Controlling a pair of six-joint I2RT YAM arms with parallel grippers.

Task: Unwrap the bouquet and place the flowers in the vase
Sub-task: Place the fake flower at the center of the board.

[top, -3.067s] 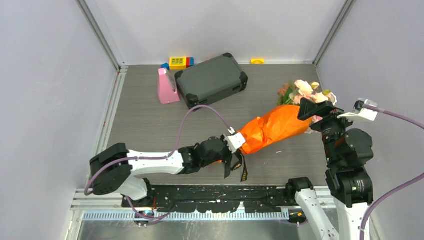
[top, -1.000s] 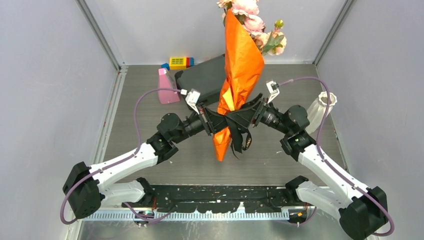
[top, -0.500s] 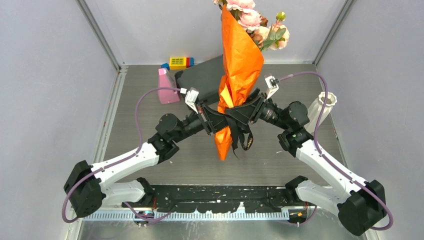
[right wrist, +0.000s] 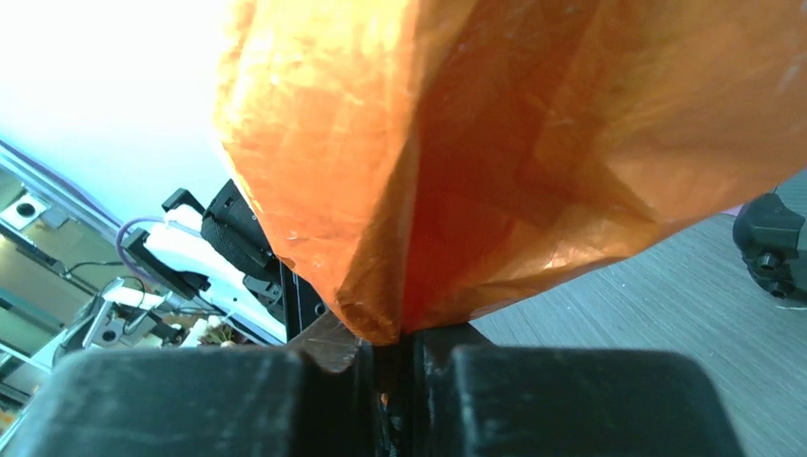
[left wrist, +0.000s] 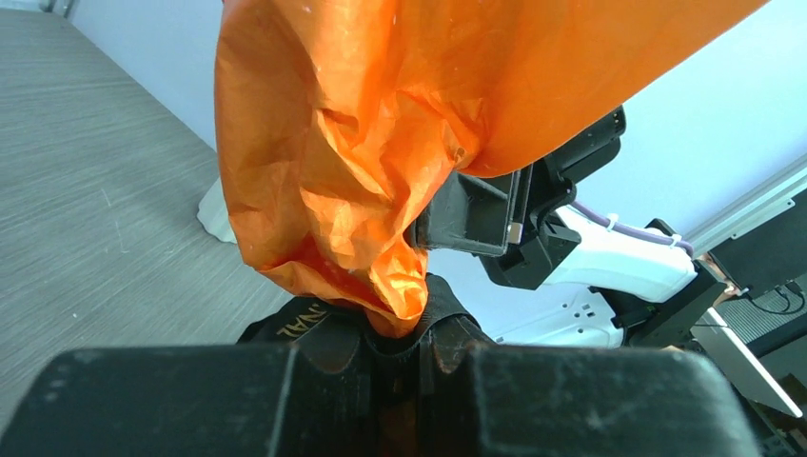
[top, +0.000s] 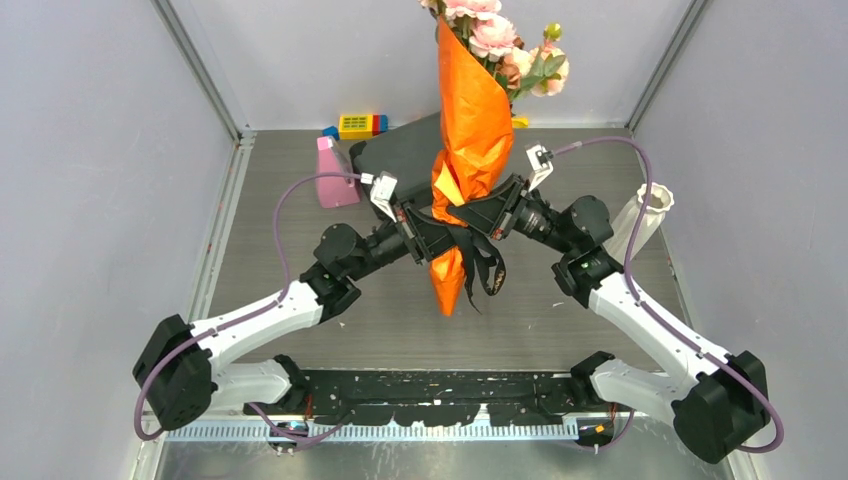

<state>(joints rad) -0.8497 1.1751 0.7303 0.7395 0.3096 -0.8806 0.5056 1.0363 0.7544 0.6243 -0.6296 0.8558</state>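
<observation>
The bouquet (top: 470, 140) stands upright in the air, well to the left of the vase (top: 648, 210) in the top view. Its flowers (top: 495, 40) are at the top and its pointed end hangs down. Both arms meet at its waist. The left gripper (top: 438, 238) is pinched narrow on the crinkled paper right where the black ribbon (top: 480, 272) is tied, and its wrist view shows paper and ribbon squeezed between the jaws. The right gripper (top: 472, 218) reaches in from the vase's side. In its own wrist view the jaws sit close together with a fold of orange paper caught between them.

The step in hand looks like a handover from left to right while the bunch is held up. To do it well, one hand should anchor until the other has a firm grip. The left should hold the tied waist firm while the right grips the wrapped stems, not only paper or a ribbon tail. There should be no pull until the left has opened, so the paper stays on and the stems do not slip out. The loose ribbon tails hanging below the grip should be left alone for now. The right arm's cable (top: 600, 148) arches close by the vase, so a wide swing that way could knock it over.
</observation>
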